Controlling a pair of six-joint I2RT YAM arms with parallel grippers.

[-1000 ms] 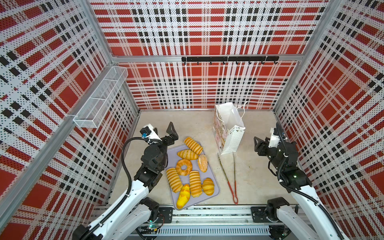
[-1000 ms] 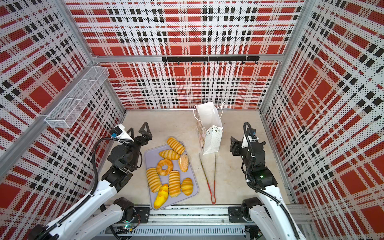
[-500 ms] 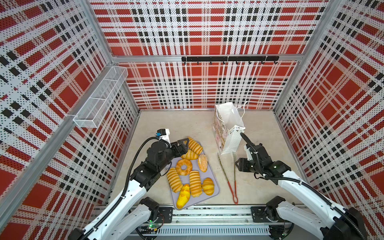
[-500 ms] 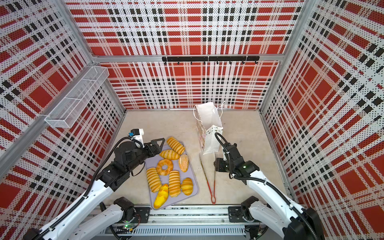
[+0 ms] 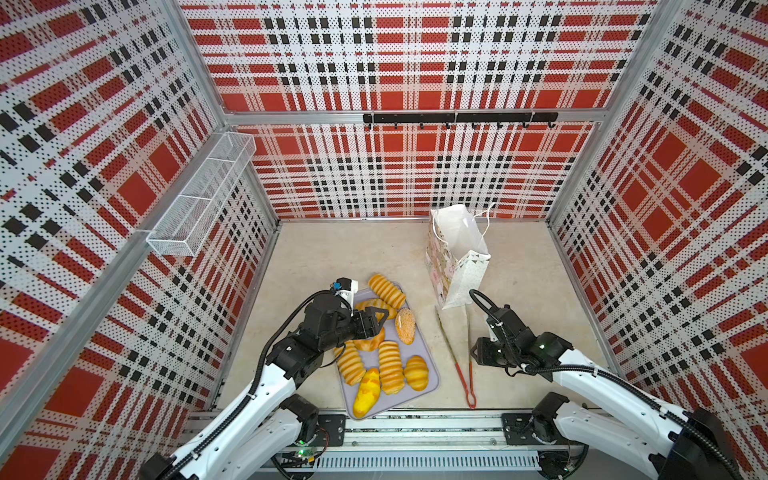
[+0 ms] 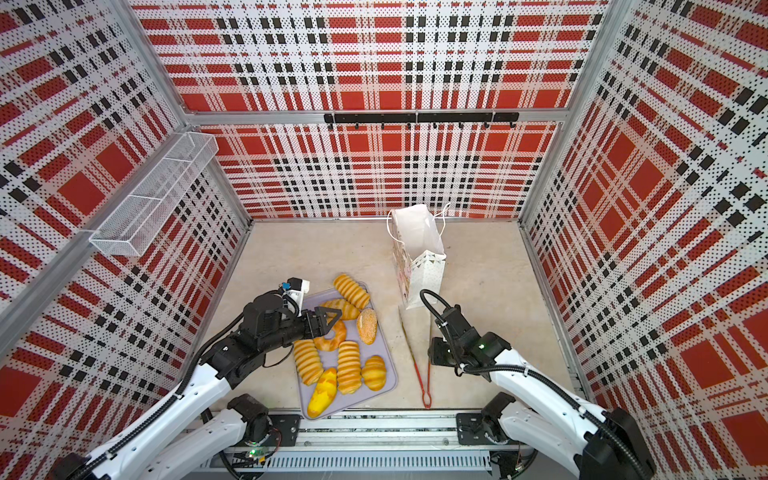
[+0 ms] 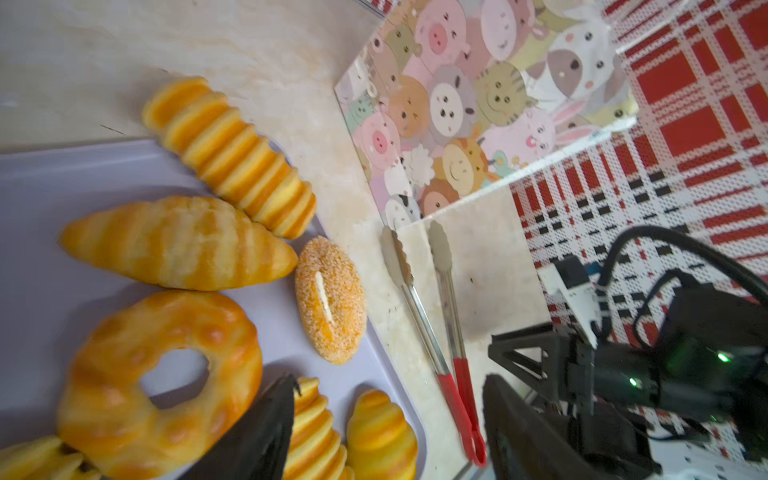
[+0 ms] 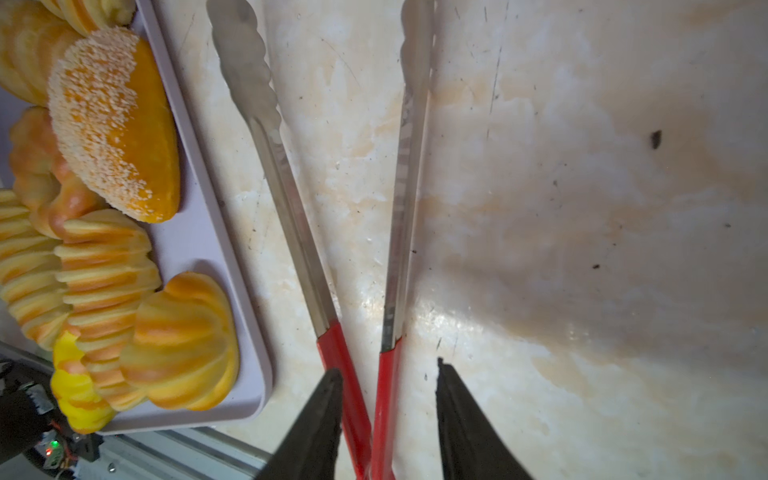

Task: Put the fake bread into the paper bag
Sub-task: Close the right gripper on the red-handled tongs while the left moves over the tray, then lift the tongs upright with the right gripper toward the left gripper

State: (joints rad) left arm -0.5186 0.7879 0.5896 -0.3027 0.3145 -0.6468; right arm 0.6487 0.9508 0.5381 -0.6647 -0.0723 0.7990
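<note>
Several golden fake breads lie on a lavender tray point(image 5: 433, 384): a ribbed loaf point(image 5: 386, 289), a ring doughnut point(image 7: 124, 374), a sesame roll point(image 5: 405, 326) and a yellow bun point(image 5: 366, 392) among them. The white paper bag point(image 5: 459, 266) stands upright behind them, its mouth open. My left gripper point(image 5: 376, 322) hangs open over the tray above the ring doughnut, holding nothing. My right gripper point(image 8: 388, 368) is open low over the floor, its jaws either side of the red handles of the tongs point(image 8: 332, 345); both fingers are still above the handles, touching neither.
The metal tongs point(image 5: 451, 345) lie on the beige floor between tray and bag, tips toward the bag. A white wire basket point(image 5: 199, 199) hangs on the left wall and a black hook rail point(image 5: 457, 118) on the back wall. Plaid walls close three sides.
The left arm swung in from the tray's left edge to over the breads. The right arm came from the right wall down to the tongs' handles. Both grippers' jaws have narrowed.
</note>
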